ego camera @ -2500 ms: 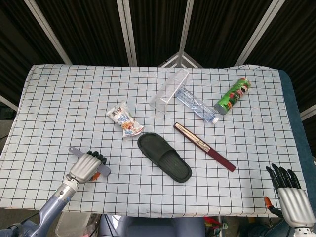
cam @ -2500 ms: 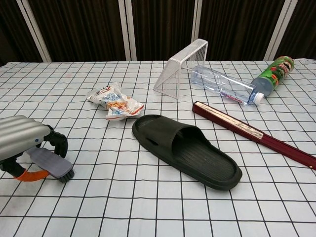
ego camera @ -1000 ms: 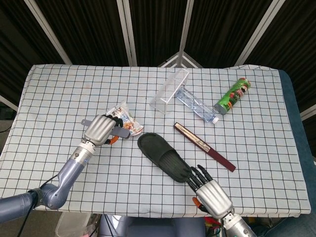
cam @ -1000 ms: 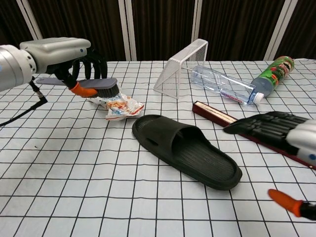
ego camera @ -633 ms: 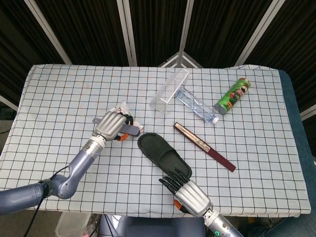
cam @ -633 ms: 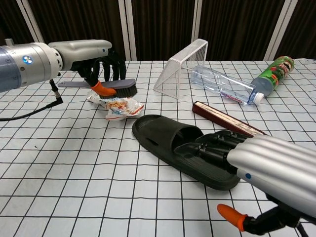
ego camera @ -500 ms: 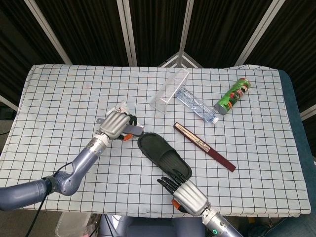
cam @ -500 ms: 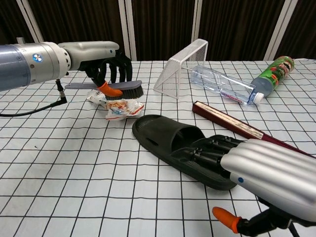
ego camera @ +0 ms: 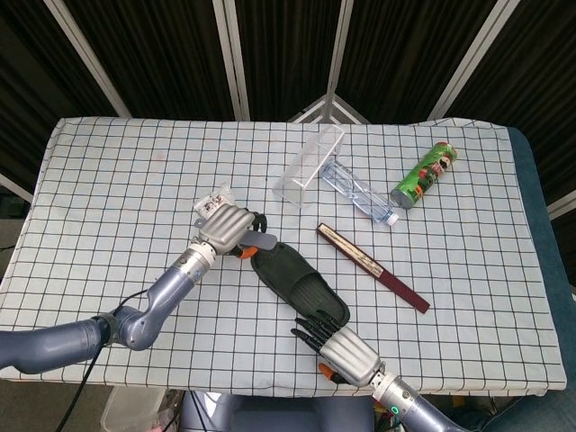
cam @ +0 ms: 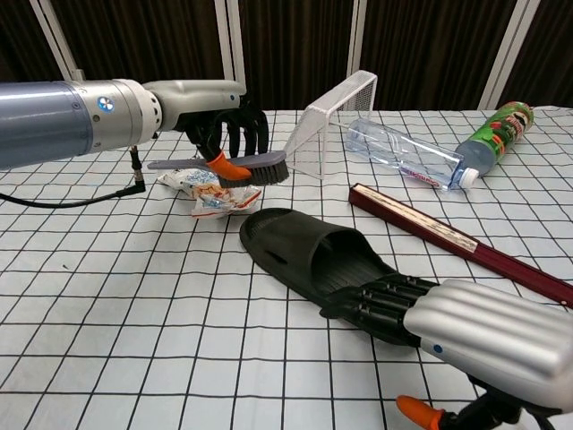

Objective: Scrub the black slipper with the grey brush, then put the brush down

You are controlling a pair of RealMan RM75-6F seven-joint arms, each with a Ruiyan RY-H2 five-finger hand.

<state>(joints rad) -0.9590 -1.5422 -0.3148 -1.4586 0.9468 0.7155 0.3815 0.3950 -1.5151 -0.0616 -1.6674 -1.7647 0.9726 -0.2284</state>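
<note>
The black slipper [ego camera: 293,275] [cam: 315,253] lies diagonally in the middle of the checked cloth. My left hand [ego camera: 231,229] [cam: 226,124] grips the grey brush [ego camera: 265,240] [cam: 227,166] by its handle. The bristle end hangs just above the slipper's far toe end, apart from it in the chest view. My right hand [ego camera: 346,352] [cam: 470,339] lies at the slipper's near end, fingers [cam: 374,305] stretched flat onto its heel and holding nothing.
A crumpled snack packet [cam: 213,193] lies under the brush. Behind are a clear box [ego camera: 309,166] [cam: 324,114], a water bottle [ego camera: 360,193] [cam: 403,154] and a green can [ego camera: 423,175] [cam: 495,131]. A long dark red case [ego camera: 372,267] [cam: 448,235] lies right of the slipper.
My left hand carried the brush from the near left corner up and right to the slipper's toe end. My right hand came in from the right edge onto the slipper's heel.
</note>
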